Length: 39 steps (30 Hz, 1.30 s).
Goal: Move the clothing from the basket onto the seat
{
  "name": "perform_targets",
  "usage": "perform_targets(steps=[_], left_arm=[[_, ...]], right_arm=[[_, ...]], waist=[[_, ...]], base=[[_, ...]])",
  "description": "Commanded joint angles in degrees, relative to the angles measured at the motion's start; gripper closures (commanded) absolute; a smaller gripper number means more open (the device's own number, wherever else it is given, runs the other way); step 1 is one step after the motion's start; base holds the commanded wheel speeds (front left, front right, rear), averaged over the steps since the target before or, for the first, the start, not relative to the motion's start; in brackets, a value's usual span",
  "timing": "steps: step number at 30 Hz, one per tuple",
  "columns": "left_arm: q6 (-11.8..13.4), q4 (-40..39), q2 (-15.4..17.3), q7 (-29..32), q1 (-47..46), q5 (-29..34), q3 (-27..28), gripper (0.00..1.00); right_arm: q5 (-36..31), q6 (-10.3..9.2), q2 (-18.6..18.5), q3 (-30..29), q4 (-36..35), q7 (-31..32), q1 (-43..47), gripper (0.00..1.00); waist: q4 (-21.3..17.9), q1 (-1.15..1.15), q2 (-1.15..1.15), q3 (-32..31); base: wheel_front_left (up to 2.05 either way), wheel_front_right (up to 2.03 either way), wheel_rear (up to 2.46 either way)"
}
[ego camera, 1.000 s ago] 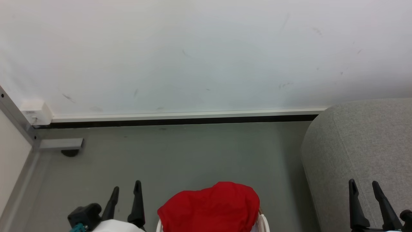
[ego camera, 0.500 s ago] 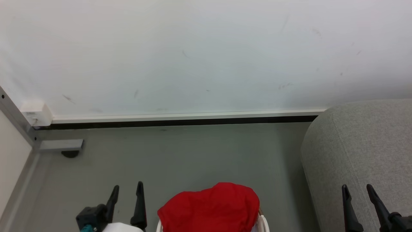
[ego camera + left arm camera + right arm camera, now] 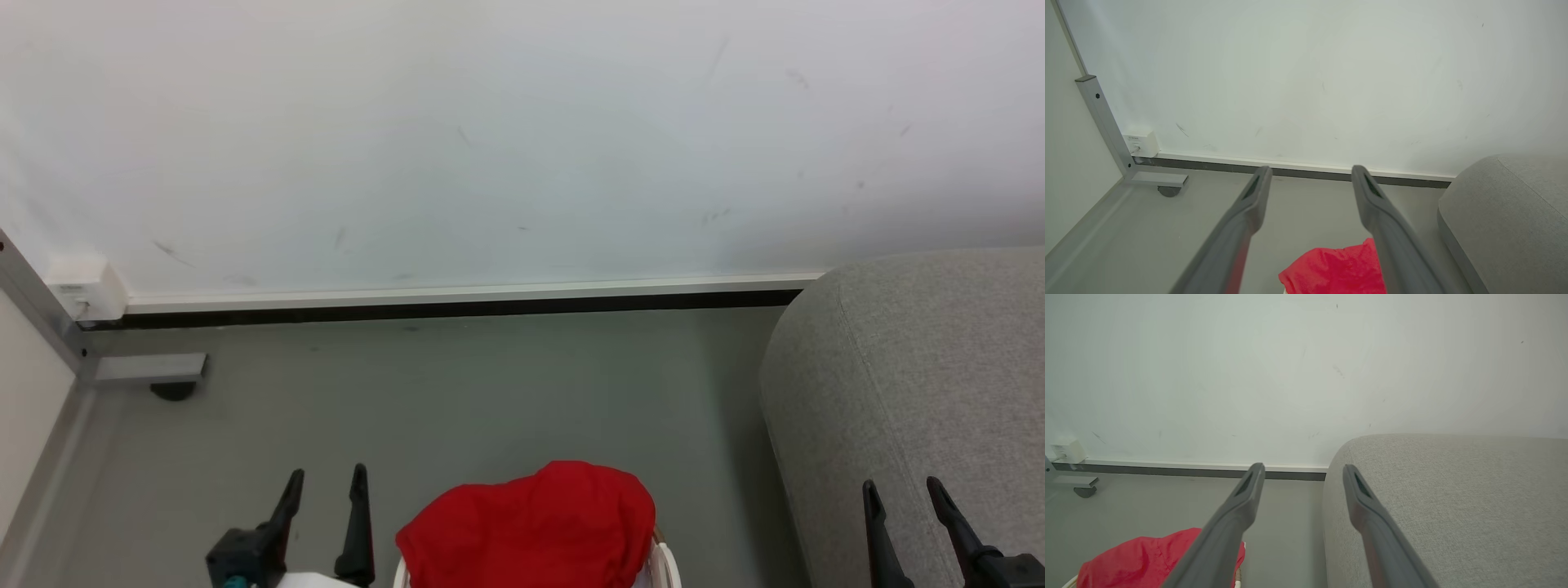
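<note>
The clothing point(image 3: 531, 527) lies as a bright red mound heaped above the white rim of the basket point(image 3: 668, 563), at the bottom middle of the head view, with the basket standing on the grey floor point(image 3: 490, 392). The mound sits between the two arms. The left gripper point(image 3: 326, 471) is just beside it on its left, while the right gripper point(image 3: 901, 484) stands well to its right, in front of the seat point(image 3: 914, 367). The left arm is judged the nearer to the clothing and the right arm the nearer to the seat. From the left gripper the garment lies to the right and lower, as the left wrist view confirms, with red cloth showing below and beside the right-hand finger. The heap shows no clear long axis; it is somewhat wider than deep, and any trim or lettering is not visible. The seat lies to the right of the basket, apart from it, with a strip of floor between. Both grippers have their fingers fully open, hold nothing and touch nothing. No garment rests on the visible part of the seat, so the transfer is judged not yet begun.
</note>
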Motion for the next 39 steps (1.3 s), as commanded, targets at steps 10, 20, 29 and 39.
perform_targets(steps=[10,20,29,39], left_arm=[[0.51,0.47,0.24,-1.52,0.21,3.71,0.21,0.0],[0.62,0.62,0.19,-2.0,0.88,5.29,-0.3,0.0],[0.68,0.94,0.18,-1.99,0.8,3.85,-0.47,0.0],[0.23,0.96,0.18,-1.99,-0.74,3.76,-1.12,0.0]], right_arm=[[-3.78,-0.13,0.67,-0.6,0.55,-0.67,0.32,0.0],[-6.01,-0.14,1.01,-0.84,0.69,-0.78,0.53,0.0],[-5.01,-0.14,1.0,-0.78,0.71,-0.78,0.45,0.0],[-4.34,-0.14,0.97,-0.14,0.02,-0.78,-1.86,0.0]], waist=[[-0.21,0.0,0.0,0.15],[-0.59,0.0,0.0,0.2],[-0.84,0.0,0.0,0.26],[-2.73,0.0,0.0,2.22]], base=[[0.0,0.0,0.0],[0.0,0.0,0.0],[0.0,0.0,0.0],[0.0,0.0,0.0]])
